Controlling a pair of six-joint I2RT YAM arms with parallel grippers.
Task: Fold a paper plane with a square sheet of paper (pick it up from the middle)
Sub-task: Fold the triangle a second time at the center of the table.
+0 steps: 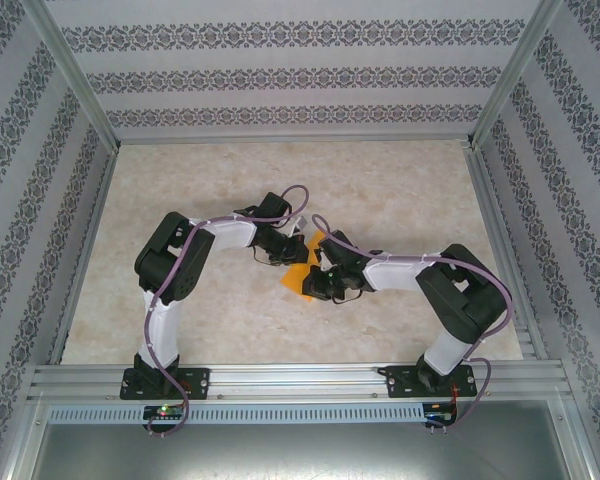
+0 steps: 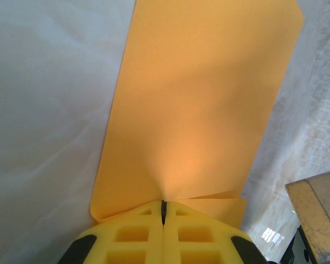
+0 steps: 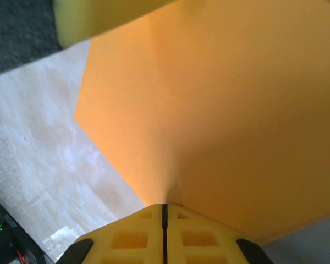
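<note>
The thin orange paper sheet [image 2: 201,104] stretches toward 12 o'clock from the left gripper [image 2: 163,212] and right gripper [image 3: 165,212], both clamped on it.

**Bright, soft light; close-ups lose focus**

From overhead I get even, diffuse light. The pale table [image 1: 400,200] looks slightly washed out, and the shadows on it are faint and soft. The frame posts [image 1: 70,75] splay outward toward the corners. On my left wrist view the orange sheet [image 2: 198,110] carries a broad dim patch, with a warm glow just above the left gripper [image 2: 163,212]. On the right wrist view, glare spots the tabletop and a yellow shape [image 3: 99,16] along the top edge is blurred.
</note>
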